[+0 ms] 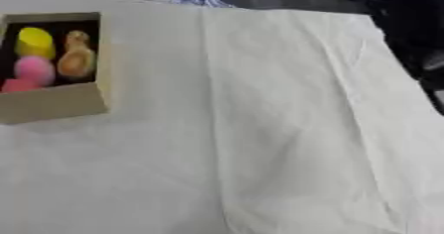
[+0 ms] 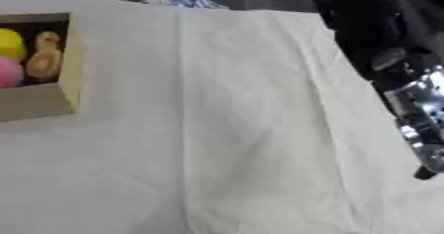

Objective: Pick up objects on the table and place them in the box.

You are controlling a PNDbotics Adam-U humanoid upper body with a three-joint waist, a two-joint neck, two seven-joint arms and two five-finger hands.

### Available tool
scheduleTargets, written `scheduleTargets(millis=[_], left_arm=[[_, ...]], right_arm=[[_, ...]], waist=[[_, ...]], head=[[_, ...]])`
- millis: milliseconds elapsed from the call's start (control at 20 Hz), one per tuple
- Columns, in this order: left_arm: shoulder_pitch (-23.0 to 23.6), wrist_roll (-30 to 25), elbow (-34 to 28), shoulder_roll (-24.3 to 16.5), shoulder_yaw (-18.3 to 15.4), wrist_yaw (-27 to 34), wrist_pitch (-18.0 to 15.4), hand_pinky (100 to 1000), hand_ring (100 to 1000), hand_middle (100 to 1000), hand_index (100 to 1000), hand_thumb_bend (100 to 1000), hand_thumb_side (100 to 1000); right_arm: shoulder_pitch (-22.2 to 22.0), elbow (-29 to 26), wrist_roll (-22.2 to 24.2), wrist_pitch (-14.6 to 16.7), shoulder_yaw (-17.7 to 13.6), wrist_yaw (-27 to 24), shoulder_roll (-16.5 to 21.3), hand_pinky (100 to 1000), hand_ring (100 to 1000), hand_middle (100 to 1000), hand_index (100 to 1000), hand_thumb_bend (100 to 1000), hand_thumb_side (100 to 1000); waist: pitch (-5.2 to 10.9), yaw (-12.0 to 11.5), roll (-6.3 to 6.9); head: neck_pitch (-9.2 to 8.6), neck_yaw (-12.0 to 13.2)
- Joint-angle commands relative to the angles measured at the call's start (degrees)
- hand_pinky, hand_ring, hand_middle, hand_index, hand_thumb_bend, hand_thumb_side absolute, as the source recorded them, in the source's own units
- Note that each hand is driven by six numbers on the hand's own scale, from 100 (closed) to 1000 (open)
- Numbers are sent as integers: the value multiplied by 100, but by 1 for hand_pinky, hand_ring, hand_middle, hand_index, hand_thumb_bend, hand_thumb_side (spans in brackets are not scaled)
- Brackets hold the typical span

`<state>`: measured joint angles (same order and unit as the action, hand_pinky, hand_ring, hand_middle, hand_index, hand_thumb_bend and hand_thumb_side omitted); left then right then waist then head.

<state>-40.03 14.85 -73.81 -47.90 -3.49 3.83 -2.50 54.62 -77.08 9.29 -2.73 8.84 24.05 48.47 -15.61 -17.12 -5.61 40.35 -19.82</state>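
The box (image 1: 54,104) sits at the far left of the bench (image 1: 260,129), which is covered in a white cloth. Inside it lie a yellow object (image 1: 35,42), a pink object (image 1: 34,69) and a tan gourd-shaped object (image 1: 76,57), its long axis running near to far. No loose object shows on the cloth. The right arm (image 2: 408,99) hangs along the right edge, well apart from the box; neither hand shows, so I cannot tell the state of the fingers. Judging by this, little is left to pick.
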Motion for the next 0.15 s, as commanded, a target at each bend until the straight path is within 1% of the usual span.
scheduleTargets(millis=[50, 150], left_arm=[[-13, 112, 52, -231, -127, 87, -14, 835, 806, 785, 903, 587, 822], [32, 180, 117, -205, -138, 148, -27, 836, 807, 786, 904, 586, 823]], right_arm=[[-190, -14, -326, -230, -445, -376, 458, 895, 873, 777, 869, 100, 648], [-381, 120, -533, -312, -670, -641, 499, 889, 875, 777, 868, 100, 682]], waist=[[158, 55, 85], [178, 122, 127]], head=[[55, 137], [70, 206]])
